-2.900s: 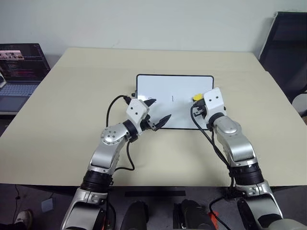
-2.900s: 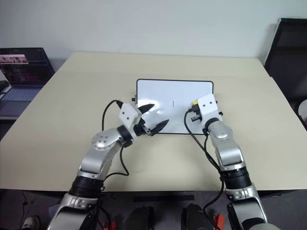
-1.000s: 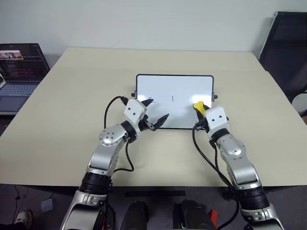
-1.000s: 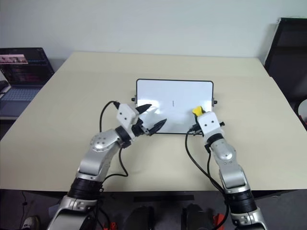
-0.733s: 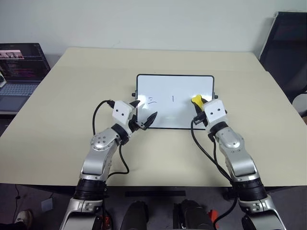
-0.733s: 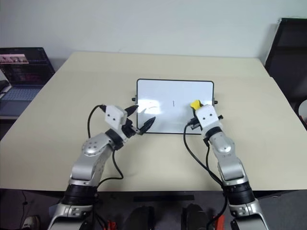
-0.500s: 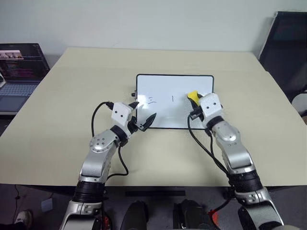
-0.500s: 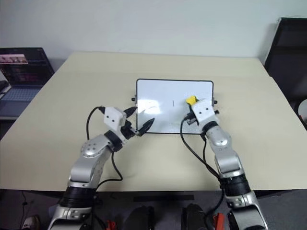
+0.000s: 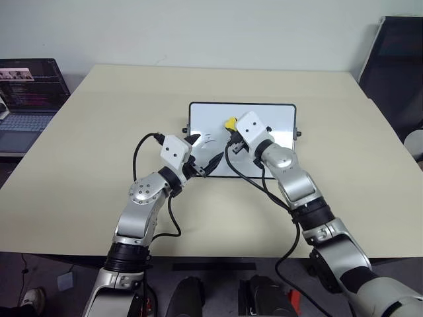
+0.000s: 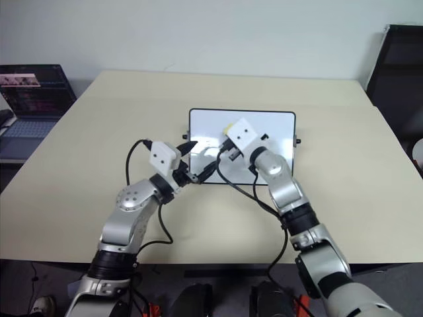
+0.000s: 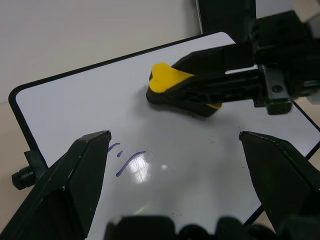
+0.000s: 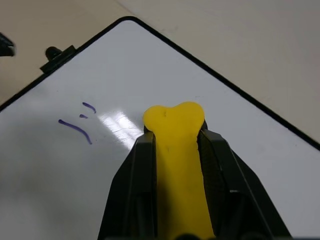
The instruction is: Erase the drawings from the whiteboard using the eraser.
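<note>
2 end effectors work over the small glossy white whiteboard with the thin black frame (image 9: 277,119), which lies flat near the middle of the beige table (image 9: 99,132). The right end effector (image 12: 172,150) is clamped tight on the small yellow eraser with the black underside (image 12: 173,130); the block sits on the board's middle, its yellow tip poking past the fingertips. Just beyond that tip, toward the board's left edge, a few short purple strokes (image 12: 75,127) of the drawings are left to wipe. I can make out no other marks on the board.

The eraser looks light and a little soft, since its tip bulges where the fingers (image 12: 142,165) pinch its long sides. That side hold seems right, as it leaves the black face free to rub. The board looks slick and light, so I would guess it could slide under a hard push.

The right arm reaches across the board from its right side, wrist about level. The left end effector (image 9: 201,153) hovers at the board's left near corner, its fingers (image 11: 75,170) spread wide and holding nothing.
</note>
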`<state>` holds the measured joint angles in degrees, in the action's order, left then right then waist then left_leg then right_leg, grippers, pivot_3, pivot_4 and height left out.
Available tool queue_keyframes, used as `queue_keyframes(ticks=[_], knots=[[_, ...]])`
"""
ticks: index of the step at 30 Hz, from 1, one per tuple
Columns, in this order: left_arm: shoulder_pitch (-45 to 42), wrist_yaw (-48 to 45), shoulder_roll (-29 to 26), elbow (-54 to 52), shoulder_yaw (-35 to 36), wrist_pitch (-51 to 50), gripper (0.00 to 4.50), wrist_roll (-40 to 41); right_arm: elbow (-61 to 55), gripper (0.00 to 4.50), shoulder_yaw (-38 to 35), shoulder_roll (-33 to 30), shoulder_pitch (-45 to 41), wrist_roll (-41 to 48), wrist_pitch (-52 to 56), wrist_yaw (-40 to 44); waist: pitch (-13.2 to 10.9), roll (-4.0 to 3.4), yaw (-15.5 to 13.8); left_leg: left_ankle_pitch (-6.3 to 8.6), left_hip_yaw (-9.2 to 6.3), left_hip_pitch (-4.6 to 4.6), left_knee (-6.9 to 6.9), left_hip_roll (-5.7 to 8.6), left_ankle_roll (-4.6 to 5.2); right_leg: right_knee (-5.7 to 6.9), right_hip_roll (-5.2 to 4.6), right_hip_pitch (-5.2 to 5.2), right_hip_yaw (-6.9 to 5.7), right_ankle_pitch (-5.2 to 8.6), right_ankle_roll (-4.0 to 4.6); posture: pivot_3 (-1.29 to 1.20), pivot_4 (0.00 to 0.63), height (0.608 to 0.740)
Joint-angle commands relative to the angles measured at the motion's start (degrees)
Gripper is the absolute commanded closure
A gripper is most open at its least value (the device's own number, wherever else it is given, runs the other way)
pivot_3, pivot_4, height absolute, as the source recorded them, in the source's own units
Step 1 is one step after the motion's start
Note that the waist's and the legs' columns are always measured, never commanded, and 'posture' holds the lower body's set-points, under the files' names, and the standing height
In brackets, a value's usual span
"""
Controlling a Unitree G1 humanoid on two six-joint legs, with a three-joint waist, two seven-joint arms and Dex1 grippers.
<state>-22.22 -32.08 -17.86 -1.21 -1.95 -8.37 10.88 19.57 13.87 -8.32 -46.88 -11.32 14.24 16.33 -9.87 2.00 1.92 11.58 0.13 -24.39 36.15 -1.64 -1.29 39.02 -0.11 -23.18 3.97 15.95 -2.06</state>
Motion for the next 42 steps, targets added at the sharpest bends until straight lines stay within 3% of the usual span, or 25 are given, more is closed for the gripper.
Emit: queue_keyframes(ticks=[1, 8, 13, 22, 26, 33, 42], knots=[[-0.25, -0.20, -0.03, -1.22, 0.02, 0.90, 0.00, 0.09, 0.67, 3.63, -0.79, 0.09, -1.99, -0.97, -0.94, -1.66, 0.00, 0.00, 0.00, 0.00, 0.01, 0.00, 0.00, 0.00, 0.00, 0.00, 0.00, 0.00, 0.01, 0.00, 0.00, 0.00, 0.150, 0.740], [-0.48, -0.22, 0.02, -0.87, 0.19, 1.26, 0.00, 0.17, 2.84, 3.63, -0.17, -0.63, -3.58, -2.28, 0.64, -1.60, 0.00, 0.00, 0.01, 0.00, 0.01, 0.00, -0.01, 0.00, 0.00, 0.02, -0.01, 0.00, 0.01, 0.00, 0.00, 0.00, 0.150, 0.740], [-0.59, -0.24, -0.10, -0.69, 0.43, 1.61, 0.00, 0.19, -1.20, 3.63, 2.55, -1.53, 2.02, -3.48, 6.05, 1.92, 0.01, 0.00, 0.00, 0.00, 0.00, 0.02, 0.00, 0.00, 0.00, 0.02, -0.01, 0.01, 0.01, 0.00, 0.00, 0.00, 0.150, 0.740], [0.48, 0.53, -0.20, -1.92, 0.89, 1.46, 0.00, 0.26, -19.66, 3.63, 4.07, -4.97, 18.63, -4.91, 17.51, 5.16, 0.12, 0.01, -0.12, -0.01, -0.02, 0.10, 0.16, 0.01, 0.01, 0.04, 0.00, 0.19, -0.03, 0.00, -0.01, 0.00, 0.150, 0.740], [0.68, 0.56, -0.18, -1.95, 0.86, 1.41, 0.00, 0.32, -23.30, 3.63, 4.04, -5.87, 21.55, -4.78, 19.86, 5.36, 0.12, 0.02, -0.09, 0.00, 0.02, 0.70, 0.16, 0.01, 0.01, -0.10, 0.00, 0.87, -0.10, 0.06, -0.07, 0.00, 0.150, 0.740], [-0.79, -0.01, -0.04, -0.27, 0.55, 1.82, 0.00, 0.24, -18.93, 3.63, -0.64, -1.54, 13.31, -1.28, 15.39, 1.28, 0.06, 0.02, 0.10, -0.04, 0.03, 0.91, 0.17, -0.02, 0.06, -0.05, 0.04, 0.96, -0.01, 0.12, -0.23, 0.00, 0.150, 0.740], [-1.20, -0.12, -0.18, -0.23, 0.55, 1.87, 0.00, 0.25, -4.41, 3.63, -3.98, 1.11, 0.21, -0.10, 2.27, -4.17, 0.05, 0.02, 0.08, 0.03, 0.03, 0.63, -0.12, -0.01, -0.03, -0.18, 0.05, 0.70, -0.06, 0.01, 0.07, 0.00, 0.150, 0.740]])
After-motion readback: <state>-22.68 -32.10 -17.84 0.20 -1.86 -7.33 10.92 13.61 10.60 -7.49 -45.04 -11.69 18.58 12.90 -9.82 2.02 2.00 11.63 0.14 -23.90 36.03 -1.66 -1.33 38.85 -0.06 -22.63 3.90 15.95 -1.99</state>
